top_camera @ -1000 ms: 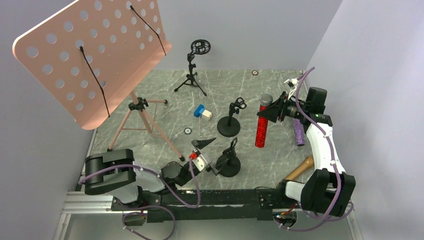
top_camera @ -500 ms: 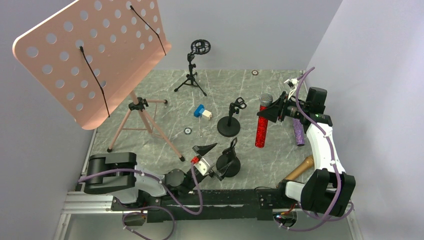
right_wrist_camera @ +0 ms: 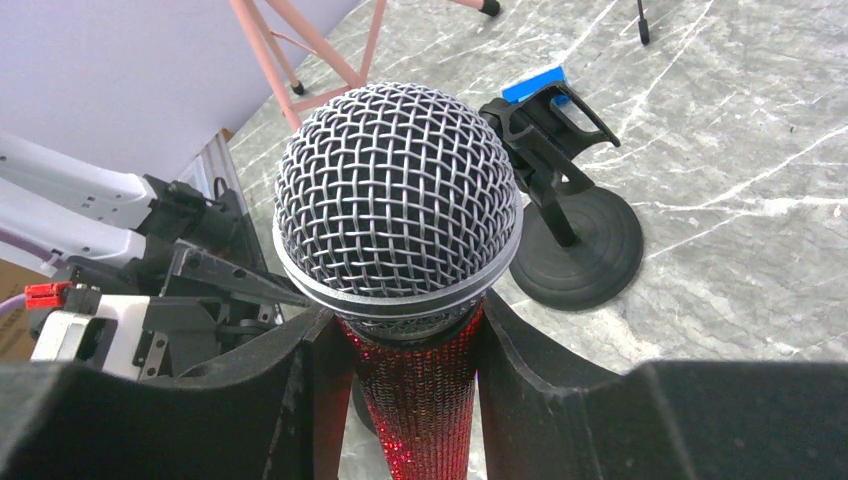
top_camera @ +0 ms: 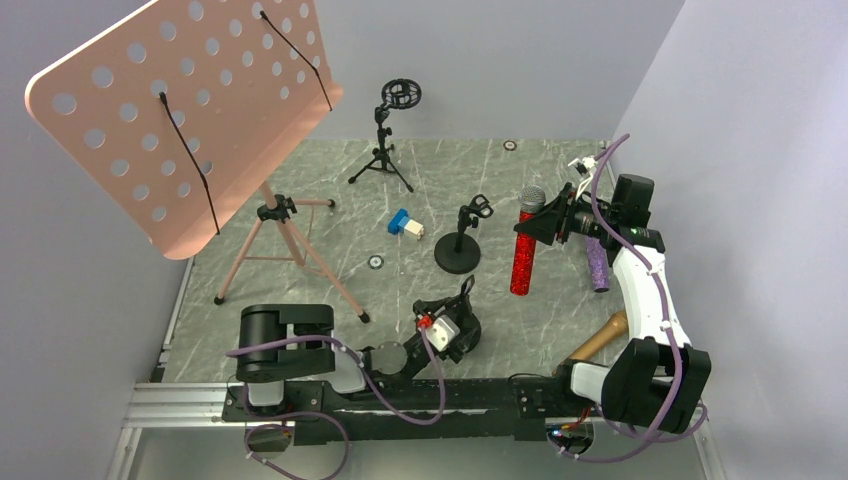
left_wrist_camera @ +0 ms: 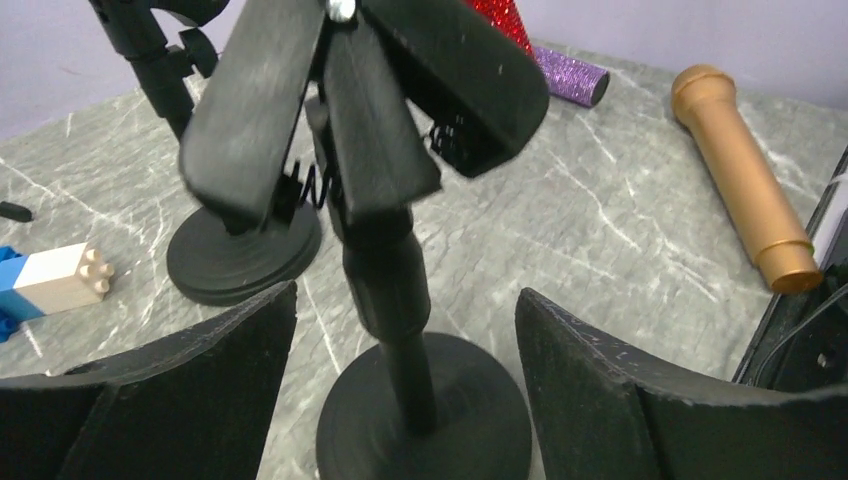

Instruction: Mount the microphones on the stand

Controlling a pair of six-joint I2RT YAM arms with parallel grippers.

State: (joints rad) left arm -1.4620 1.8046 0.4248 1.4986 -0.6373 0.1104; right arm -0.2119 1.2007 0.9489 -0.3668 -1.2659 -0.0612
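Three microphones, none clipped into a stand yet. Nearest: gold microphone (top_camera: 600, 338) flat on the bench (top_camera: 560, 160), just beside the right arm's base. Left hand (left_wrist_camera: 405, 295) is low at the near stand (left_wrist_camera: 475, 415), open wide, one finger (left_wrist_camera: 180, 390) each side of the post. The left wrist view shows a gap on both sides, so it grips nothing. That stand's spring clip (left_wrist_camera: 370, 120) sits tilted on top of the post, empty. Farther in, the second stand (top_camera: 458, 245) is upright on its round base, clip empty too. Just right of it the red microphone (top_camera: 522, 258) stands upright, silver grille (right_wrist_camera: 398, 190) on top. Right hand (top_camera: 548, 225) is closed on its glitter body right below the grille, fingers pressed against both sides. Can't tell whether its lower end touches the bench. Purple microphone (top_camera: 597, 262) lies flat on the bench right of the red one, partly under the right forearm. Blue-and-white toy brick (top_camera: 405, 224) lies left of the second stand, apart from it. Far left: pink music stand (top_camera: 190, 110), a holed plate on a tripod. At the back: black tripod stand (top_camera: 385, 150) with a round mount on top.
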